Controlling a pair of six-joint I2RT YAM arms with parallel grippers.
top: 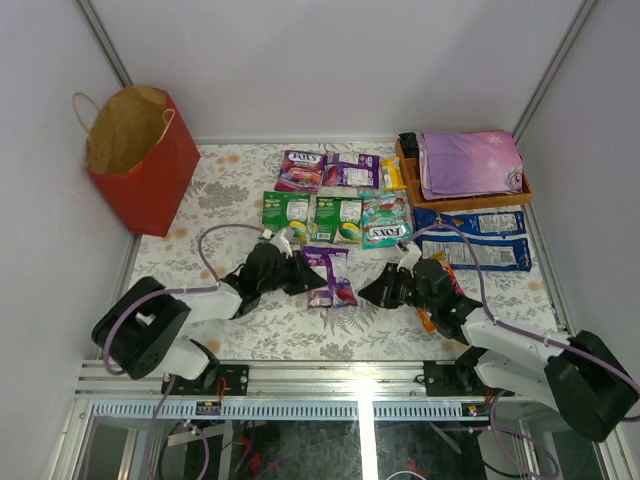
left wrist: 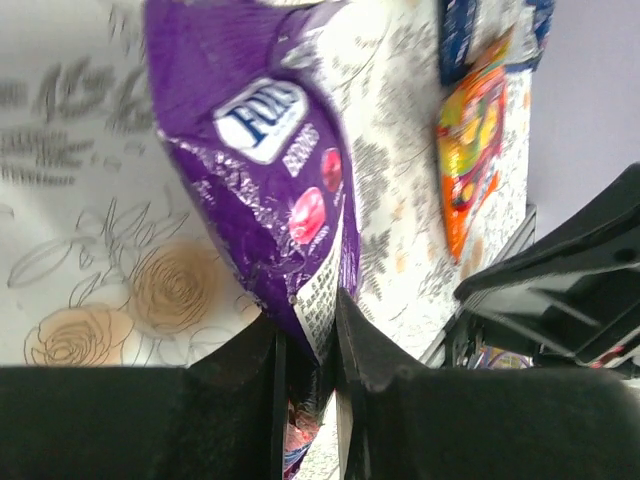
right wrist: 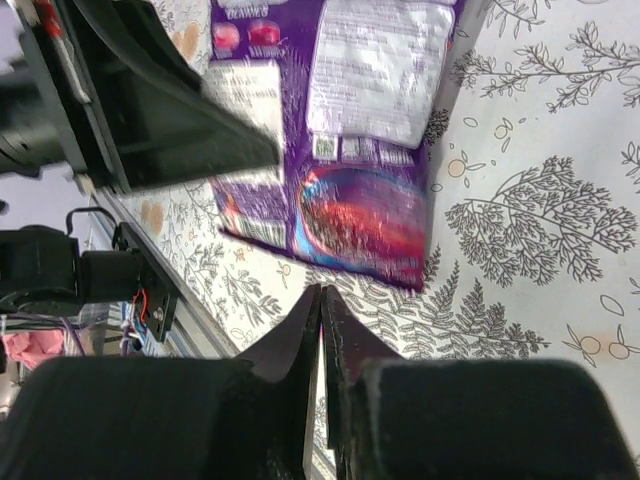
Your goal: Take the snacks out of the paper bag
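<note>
My left gripper [top: 306, 276] is shut on the edge of a purple FOX'S packet [top: 331, 276] that lies mid-table; the left wrist view shows the packet [left wrist: 258, 150] pinched between my fingers [left wrist: 355, 345]. My right gripper [top: 370, 293] is shut and empty, just right of that packet, tips close to its lower edge [right wrist: 365, 215]. More snacks lie in rows behind: purple [top: 300, 170], green [top: 288, 211] and teal [top: 386, 221] packets, and two blue-and-white packs [top: 472, 222]. The red paper bag [top: 150, 175] stands open at the far left.
An orange-brown wooden tray [top: 520, 190] with a folded purple cloth [top: 470, 162] sits at the back right. An orange packet [left wrist: 470, 150] lies under my right arm. The left arm's black body [right wrist: 150, 100] fills the right wrist view's upper left.
</note>
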